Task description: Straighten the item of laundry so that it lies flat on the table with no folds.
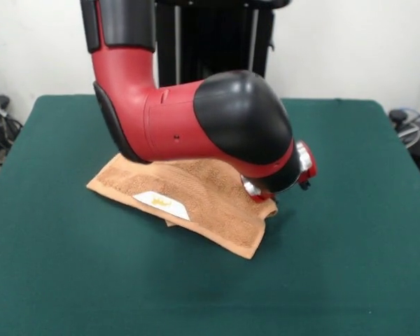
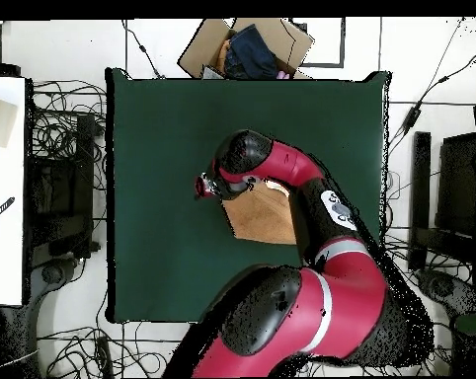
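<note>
White walls and a pale floor strewn with black cables surround the table (image 1: 70, 280), a wide slab of dark green cloth that fills most of the front view. Next in bulk is the arm (image 1: 196, 119), red with black joints, which drops from the pedestal and bends low across the middle of the table; from overhead its thick black elbow (image 2: 272, 311) sits at the table's robot-side edge and the forearm reaches inward from there. At the arm's end the gripper (image 1: 266, 190) hangs low at the towel's corner, seemingly at or just above the cloth, with a silver and red wrist piece showing beside it; the big black joint hides the fingers, so I cannot tell whether they are spread or closed, or whether they hold anything.

Under and beside the gripper lies the towel (image 1: 210, 203), orange-tan terry, well inside the table's borders. It looks doubled over, with a second layer peeking out beneath its near edge, and much of it is covered by the arm. On the towel, away from the gripper toward its opposite end, sits a white label (image 1: 161, 204) with a yellow mark.

Beyond the table's far edge from the robot, overhead, an open cardboard box (image 2: 244, 47) holds dark cloth.
</note>
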Robot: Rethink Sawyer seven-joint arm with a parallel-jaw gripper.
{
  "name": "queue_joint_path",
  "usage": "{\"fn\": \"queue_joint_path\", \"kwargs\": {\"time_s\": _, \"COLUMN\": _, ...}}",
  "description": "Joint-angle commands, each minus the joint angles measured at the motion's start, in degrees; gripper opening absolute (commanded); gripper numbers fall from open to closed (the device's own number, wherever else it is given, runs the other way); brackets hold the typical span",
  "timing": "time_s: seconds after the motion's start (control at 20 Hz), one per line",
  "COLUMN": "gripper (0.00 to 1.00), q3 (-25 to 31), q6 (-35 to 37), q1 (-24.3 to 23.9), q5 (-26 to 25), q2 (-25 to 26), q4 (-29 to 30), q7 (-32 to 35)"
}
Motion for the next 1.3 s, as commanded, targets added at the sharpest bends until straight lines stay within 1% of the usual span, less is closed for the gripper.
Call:
{"fn": "queue_joint_path", "kwargs": {"time_s": 0.05, "gripper": 1.0, "q3": -0.2, "q6": 7.0, "q1": 0.9, "q5": 1.1, "q2": 5.5, "q4": -10.5, "q7": 6.7}}
{"fn": "queue_joint_path", "kwargs": {"time_s": 0.5, "gripper": 1.0, "q3": 0.2, "q6": 11.9, "q1": 1.0, "q5": -0.5, "q2": 8.8, "q4": -17.8, "q7": 4.8}}
{"fn": "queue_joint_path", "kwargs": {"time_s": 0.7, "gripper": 1.0, "q3": 0.4, "q6": 12.5, "q1": 1.0, "q5": -0.9, "q2": 9.4, "q4": -18.9, "q7": 4.2}}
{"fn": "queue_joint_path", "kwargs": {"time_s": 0.85, "gripper": 1.0, "q3": 0.5, "q6": 12.5, "q1": 0.6, "q5": -1.1, "q2": 9.3, "q4": -18.7, "q7": 3.5}}
{"fn": "queue_joint_path", "kwargs": {"time_s": 1.05, "gripper": 1.0, "q3": 0.6, "q6": 13.7, "q1": 0.6, "q5": -1.6, "q2": 10.4, "q4": -20.7, "q7": 2.3}}
{"fn": "queue_joint_path", "kwargs": {"time_s": 1.3, "gripper": 1.0, "q3": 0.5, "q6": 14.6, "q1": 0.6, "q5": -2.1, "q2": 10.8, "q4": -21.7, "q7": 1.7}}
